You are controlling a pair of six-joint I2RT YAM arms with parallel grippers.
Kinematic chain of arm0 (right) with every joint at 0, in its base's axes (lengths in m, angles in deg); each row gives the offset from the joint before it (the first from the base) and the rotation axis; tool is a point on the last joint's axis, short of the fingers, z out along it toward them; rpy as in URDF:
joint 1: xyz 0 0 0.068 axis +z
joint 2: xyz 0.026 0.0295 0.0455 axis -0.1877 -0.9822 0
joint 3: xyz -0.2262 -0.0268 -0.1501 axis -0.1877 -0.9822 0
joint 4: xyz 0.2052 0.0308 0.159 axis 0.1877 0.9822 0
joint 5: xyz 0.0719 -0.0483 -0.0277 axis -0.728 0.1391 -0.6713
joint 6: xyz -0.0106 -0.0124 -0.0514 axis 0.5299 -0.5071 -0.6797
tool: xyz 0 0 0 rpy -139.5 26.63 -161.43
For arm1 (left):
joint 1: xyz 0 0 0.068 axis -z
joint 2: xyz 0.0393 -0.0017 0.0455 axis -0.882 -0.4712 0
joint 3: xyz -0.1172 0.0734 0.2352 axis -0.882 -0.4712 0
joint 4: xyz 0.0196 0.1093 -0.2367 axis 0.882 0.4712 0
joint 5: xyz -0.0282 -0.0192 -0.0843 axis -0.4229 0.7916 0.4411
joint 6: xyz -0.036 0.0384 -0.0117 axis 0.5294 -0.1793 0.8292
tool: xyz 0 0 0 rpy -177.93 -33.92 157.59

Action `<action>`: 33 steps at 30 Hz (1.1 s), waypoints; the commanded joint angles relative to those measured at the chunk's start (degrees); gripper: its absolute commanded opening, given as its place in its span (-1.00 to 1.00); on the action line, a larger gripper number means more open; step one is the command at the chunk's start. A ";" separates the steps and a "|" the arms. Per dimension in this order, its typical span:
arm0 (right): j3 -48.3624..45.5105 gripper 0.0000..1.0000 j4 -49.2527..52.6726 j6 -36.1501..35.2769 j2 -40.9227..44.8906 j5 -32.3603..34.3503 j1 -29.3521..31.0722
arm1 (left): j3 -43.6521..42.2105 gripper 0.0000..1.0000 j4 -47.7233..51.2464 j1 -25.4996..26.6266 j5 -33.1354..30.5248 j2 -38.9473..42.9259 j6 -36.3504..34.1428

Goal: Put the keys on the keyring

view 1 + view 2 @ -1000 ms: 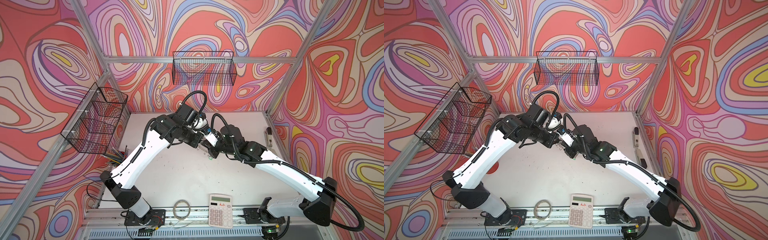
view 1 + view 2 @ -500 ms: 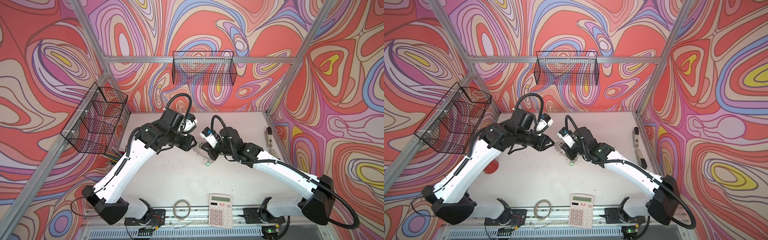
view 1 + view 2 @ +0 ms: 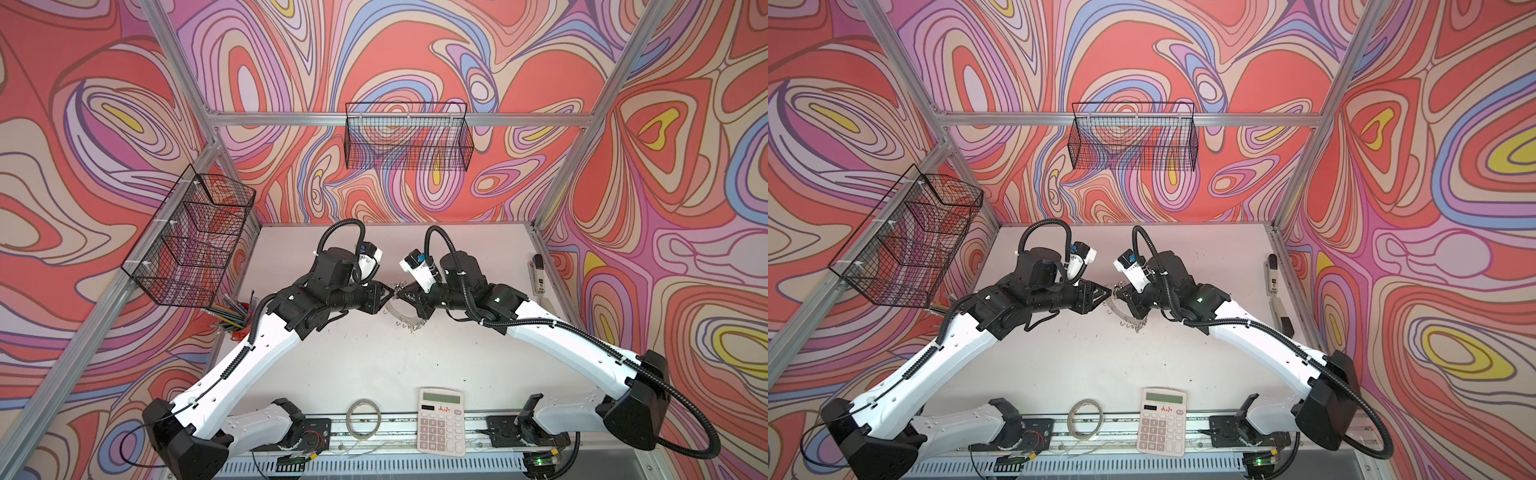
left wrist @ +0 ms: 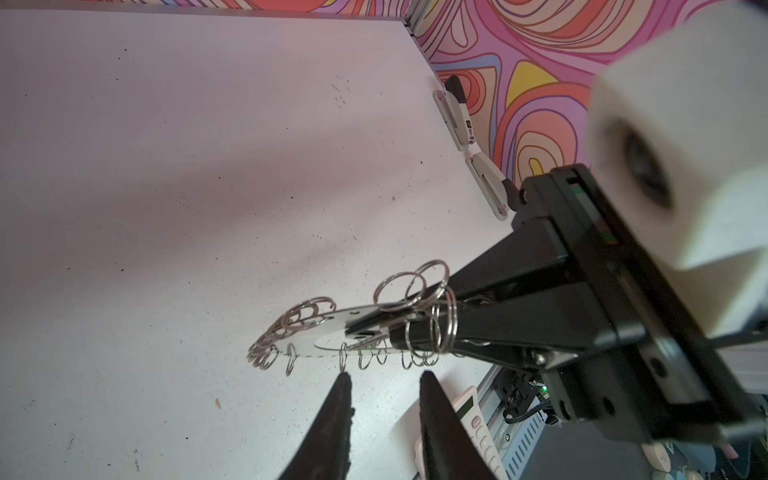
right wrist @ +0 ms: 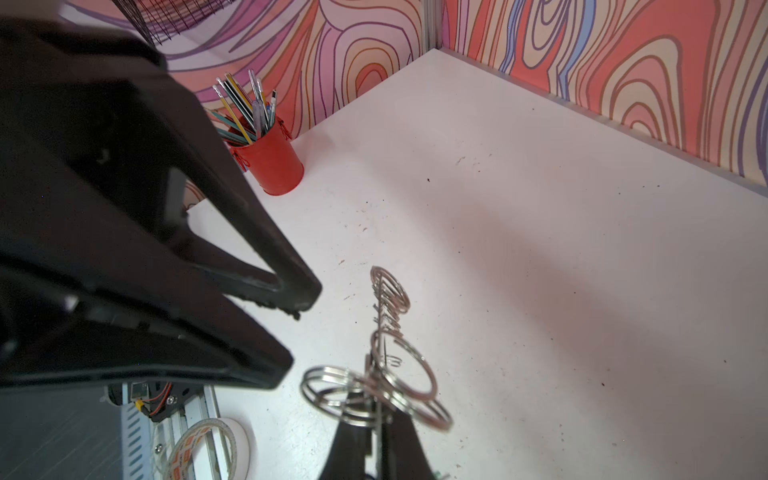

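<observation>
1. Current state. I am holding the keyring (image 4: 328, 330) in my right pincer (image 5: 376, 419). Its jaws are clamping flat on the disc near the rim, one face each. The disc is hanging steeply tilted above the table (image 4: 166, 187) and is touching nothing else.

2. My left pincer (image 4: 382, 380) is standing empty with its fingers apart. It is just beside the disc's edge, and its tips are pointing at the row of small wire loops (image 4: 365, 357).

3. I am not making out the keys in any view. A small cluster (image 3: 410, 326) is dangling under the disc in a top view. It is too small to tell whether it is loops or keys.

4. Handling. I am judging the disc to be thin, stiff, light and smooth metal. It is likely to pivot or slip in a rim grip if pushed from the side. The loops are swinging freely and giving way when touched, so I am treating them as poor places to pull.

5. Where to grip.
- I am keeping the hold on the flat of the disc, between loops, and not on the wire.
- A key is best taken by its plastic tag. That is leaving the metal end free to meet a loop.
- I am expecting to need light, squarely aligned force, because a split loop is resisting opening.
</observation>
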 commanded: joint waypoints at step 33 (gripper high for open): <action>4.43 -1.00 1.73 4.59 -2.55 -2.95 0.02 | 2.26 -0.34 -1.85 2.35 -1.07 1.27 -5.99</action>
